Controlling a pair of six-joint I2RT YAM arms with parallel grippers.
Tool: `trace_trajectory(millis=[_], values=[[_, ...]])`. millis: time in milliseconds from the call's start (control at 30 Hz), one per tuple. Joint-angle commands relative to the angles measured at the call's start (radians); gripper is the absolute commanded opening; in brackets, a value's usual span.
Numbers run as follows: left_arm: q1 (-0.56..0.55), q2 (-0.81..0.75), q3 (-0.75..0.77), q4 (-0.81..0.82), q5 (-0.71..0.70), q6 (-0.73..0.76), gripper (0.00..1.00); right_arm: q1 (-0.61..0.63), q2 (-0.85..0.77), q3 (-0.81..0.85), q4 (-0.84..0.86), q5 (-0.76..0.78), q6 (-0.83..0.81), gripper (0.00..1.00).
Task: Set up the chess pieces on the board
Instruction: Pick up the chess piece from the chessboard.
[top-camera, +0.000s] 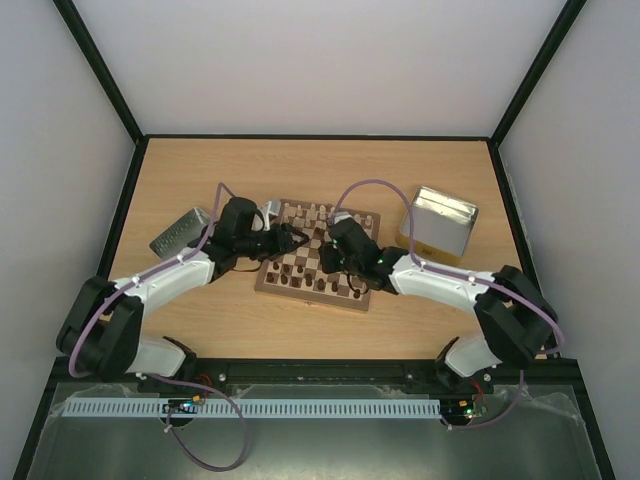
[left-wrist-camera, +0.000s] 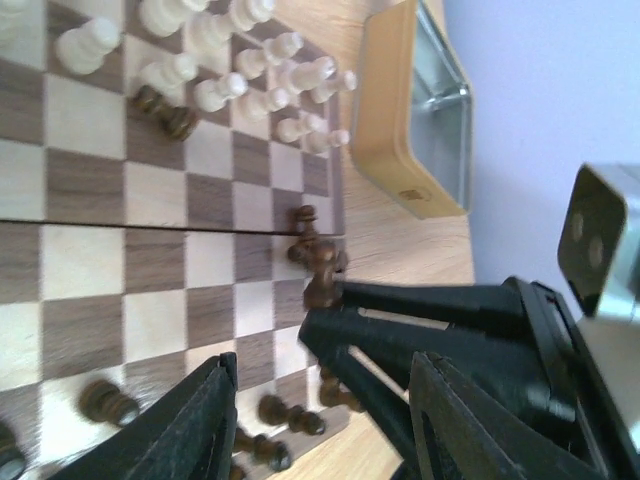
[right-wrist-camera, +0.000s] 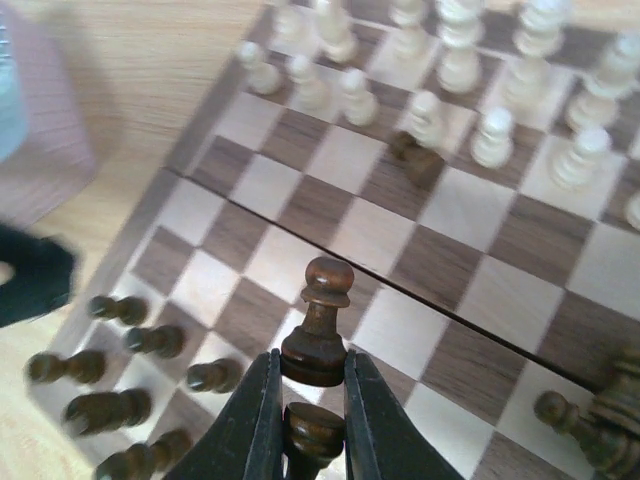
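Note:
The board lies mid-table between my two arms. Cream chess pieces stand in rows along its far side, with one dark piece among them. Dark pieces lie on the near squares. My right gripper is shut on the base of an upright dark pawn, held above the board. A second dark piece sits lower between the same fingers. My left gripper hangs open over the board's left half, holding nothing. The right gripper's black fingers cross the left wrist view.
A silver tin sits left of the board and a larger tin to its right. Several dark pieces lie near the board's edge. Black frame rails border the table.

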Motion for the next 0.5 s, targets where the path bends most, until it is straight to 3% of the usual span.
trace_trajectory(millis=[0,300,467], values=[[0.007,0.037,0.062,0.072,0.09,-0.058,0.51,-0.002,-0.1,-0.06,0.185,-0.094,-0.247,0.04],[0.007,0.095,0.109,0.084,0.177,-0.039,0.51,-0.004,-0.154,-0.113,0.254,-0.187,-0.403,0.04],[0.009,0.1,0.105,0.063,0.19,-0.023,0.39,-0.004,-0.167,-0.121,0.254,-0.189,-0.423,0.04]])
